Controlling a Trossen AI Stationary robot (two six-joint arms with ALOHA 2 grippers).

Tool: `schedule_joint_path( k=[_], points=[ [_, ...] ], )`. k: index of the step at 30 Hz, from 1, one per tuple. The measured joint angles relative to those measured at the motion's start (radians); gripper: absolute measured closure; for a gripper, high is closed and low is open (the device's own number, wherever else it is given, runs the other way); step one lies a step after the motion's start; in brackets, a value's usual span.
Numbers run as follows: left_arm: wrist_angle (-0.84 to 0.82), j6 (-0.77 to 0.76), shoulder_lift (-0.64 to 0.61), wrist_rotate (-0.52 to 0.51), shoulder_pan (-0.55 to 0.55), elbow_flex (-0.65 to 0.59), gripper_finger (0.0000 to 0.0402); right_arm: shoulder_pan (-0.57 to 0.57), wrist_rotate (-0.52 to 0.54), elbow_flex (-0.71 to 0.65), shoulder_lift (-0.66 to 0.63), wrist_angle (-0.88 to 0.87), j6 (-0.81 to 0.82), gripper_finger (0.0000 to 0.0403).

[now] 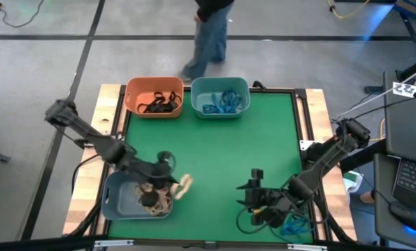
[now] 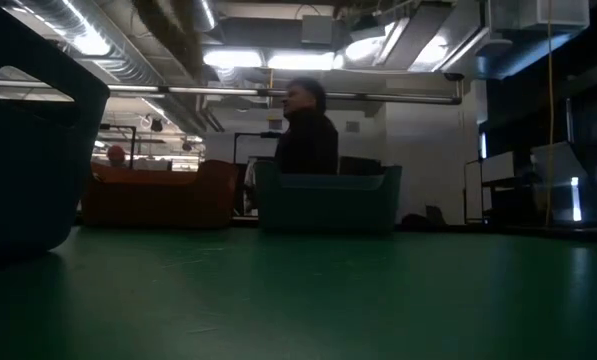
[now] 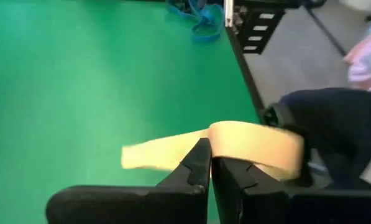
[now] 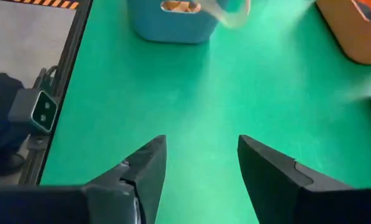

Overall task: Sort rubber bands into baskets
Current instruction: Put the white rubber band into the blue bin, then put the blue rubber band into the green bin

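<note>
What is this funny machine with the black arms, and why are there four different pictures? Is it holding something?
It is a robot with two arms at a green table. One camera looks down from above, one sits low on the table, and one rides on each wrist. The left gripper is shut on a tan rubber band, close to the grey-blue basket that holds more tan ones. The right gripper is open and empty, near blue rubber bands on the table. At the far edge, the orange basket has black bands and the teal basket has blue ones. A person stands behind the table.
</note>
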Motion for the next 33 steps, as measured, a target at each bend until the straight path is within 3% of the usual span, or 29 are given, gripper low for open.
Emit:
schedule_joint_path(
  k=[8, 18, 24, 29, 33],
  points=[
    [-0.292, -0.286, -0.19, 0.014, -0.082, 0.001, 0.0394, 0.0, 0.0, 0.0, 0.001, -0.008, 0.01, 0.0205],
    [-0.545, -0.523, -0.141, 0.008, -0.177, 0.001, 0.0392, 0.0, -0.043, 0.0, 0.002, -0.048, 0.083, 0.0205],
    [-0.542, -0.565, -0.074, 0.008, -0.206, 0.001, 0.0359, 0.0, -0.117, -0.037, 0.002, -0.106, 0.193, 0.0205],
    [-0.594, -0.67, -0.039, 0.019, -0.198, 0.001, 0.0306, 0.0, -0.227, -0.118, 0.002, -0.107, 0.3, 0.0205],
    [-0.628, -0.745, -0.046, 0.182, -0.174, 0.0, 0.0262, 0.0, -0.378, -0.148, 0.003, -0.143, 0.406, 0.0205]
  ],
)
